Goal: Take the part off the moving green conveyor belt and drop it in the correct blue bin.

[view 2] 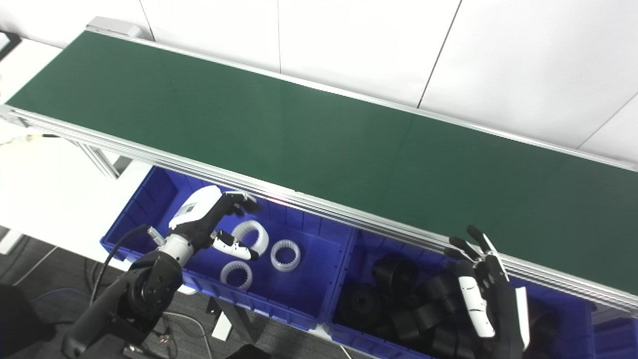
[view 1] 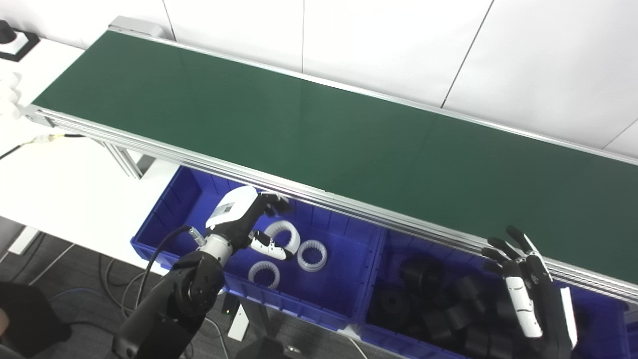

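The green conveyor belt (view 1: 319,129) runs from upper left to lower right and carries no part in view. Below its near rail sit two blue bins. The left blue bin (view 1: 164,209) holds three white toothed rings (view 1: 312,255). The right blue bin (view 1: 379,259) holds several black cylindrical parts (view 1: 418,274). My left hand (view 1: 249,219) hovers over the left bin with fingers apart, holding nothing. My right hand (view 1: 528,294) stands upright over the right bin, fingers spread and empty.
A white table (view 1: 60,179) lies at the left beneath the belt's end, with a cable (view 1: 30,144) on it. White wall panels (view 1: 398,45) rise behind the belt. Cables lie on the dark floor (view 1: 89,269) below.
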Controlling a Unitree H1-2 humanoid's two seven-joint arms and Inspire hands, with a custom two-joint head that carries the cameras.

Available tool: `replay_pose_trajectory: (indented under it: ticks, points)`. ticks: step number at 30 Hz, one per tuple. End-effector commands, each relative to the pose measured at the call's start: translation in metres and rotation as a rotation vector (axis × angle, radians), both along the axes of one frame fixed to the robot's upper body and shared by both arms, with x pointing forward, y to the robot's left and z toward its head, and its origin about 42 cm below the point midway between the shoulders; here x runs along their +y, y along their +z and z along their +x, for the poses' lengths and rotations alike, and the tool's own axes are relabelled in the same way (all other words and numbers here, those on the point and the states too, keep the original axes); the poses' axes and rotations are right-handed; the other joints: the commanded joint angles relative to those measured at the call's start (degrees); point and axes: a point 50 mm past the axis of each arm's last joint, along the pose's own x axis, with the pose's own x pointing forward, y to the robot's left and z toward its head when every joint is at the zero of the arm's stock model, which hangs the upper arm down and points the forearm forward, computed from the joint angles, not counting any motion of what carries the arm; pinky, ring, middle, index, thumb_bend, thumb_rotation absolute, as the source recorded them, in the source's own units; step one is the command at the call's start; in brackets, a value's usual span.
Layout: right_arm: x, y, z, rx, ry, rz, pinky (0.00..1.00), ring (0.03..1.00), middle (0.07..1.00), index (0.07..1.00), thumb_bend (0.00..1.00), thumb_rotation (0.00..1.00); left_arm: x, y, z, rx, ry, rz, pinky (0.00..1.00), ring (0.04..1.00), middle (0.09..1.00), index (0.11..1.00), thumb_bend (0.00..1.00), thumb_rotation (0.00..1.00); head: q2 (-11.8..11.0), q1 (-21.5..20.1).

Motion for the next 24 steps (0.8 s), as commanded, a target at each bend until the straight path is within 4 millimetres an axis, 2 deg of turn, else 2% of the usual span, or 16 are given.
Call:
replay_pose_trajectory:
  ticks: [1,6,10,11,13,14,15,17,20,24]
  points:
    - [0.001,0.008,0.002,-0.048,0.004,0.009,0.68,0.736,0.782,0.882,0.53,0.68,0.000,0.011,0.004,-0.047,0.000,-0.006,0.81,0.977,0.993,0.921,0.94,0.00,0.0,0.0]
    - [0.002,0.008,0.003,-0.053,0.008,0.011,0.68,0.740,0.785,0.884,0.51,0.67,0.001,0.012,0.004,-0.037,-0.008,0.006,0.82,0.987,1.000,0.957,0.96,0.00,-0.2,-0.1]
    - [0.003,0.006,0.003,-0.052,0.007,0.010,0.68,0.739,0.783,0.884,0.51,0.67,0.002,0.014,0.003,-0.051,-0.009,0.001,0.82,0.975,1.000,0.961,0.96,0.03,-1.4,-1.3]
    - [0.004,0.005,0.003,-0.052,0.006,0.010,0.68,0.739,0.782,0.884,0.51,0.67,0.002,0.015,0.003,-0.064,-0.011,0.002,0.82,0.963,0.999,0.963,0.94,0.09,-1.5,-1.4]
    - [0.005,0.003,0.002,-0.051,0.007,0.008,0.68,0.742,0.785,0.886,0.51,0.67,0.000,0.020,0.001,-0.112,-0.008,-0.029,0.79,0.939,0.985,0.969,0.80,0.29,-2.1,-2.2]
    - [0.005,0.002,0.001,-0.051,0.008,0.005,0.68,0.743,0.786,0.886,0.52,0.68,-0.002,0.023,0.001,-0.147,-0.007,-0.065,0.76,0.919,0.970,0.969,0.76,0.46,-2.7,-3.0]
    - [0.006,0.002,0.001,-0.053,0.009,0.001,0.68,0.742,0.786,0.887,0.52,0.69,-0.003,0.026,0.000,-0.177,-0.003,-0.103,0.75,0.903,0.955,0.969,0.73,0.58,-2.7,-3.0]
    - [0.007,0.000,-0.001,-0.055,0.010,-0.001,0.67,0.740,0.786,0.888,0.52,0.69,-0.008,0.033,0.001,-0.241,-0.005,-0.183,0.73,0.866,0.926,0.953,0.70,0.73,-3.4,-4.0]
    - [0.011,-0.003,-0.003,-0.057,0.009,-0.015,0.66,0.736,0.784,0.889,0.53,0.70,-0.024,0.045,0.006,-0.328,-0.032,-0.364,0.73,0.828,0.886,0.921,0.66,0.72,-4.6,-6.5]
    - [0.017,-0.007,-0.006,-0.051,0.010,-0.033,0.65,0.727,0.780,0.891,0.54,0.72,-0.062,0.065,0.015,-0.376,-0.117,-0.549,0.71,0.805,0.866,0.906,0.68,0.71,-6.4,-10.4]
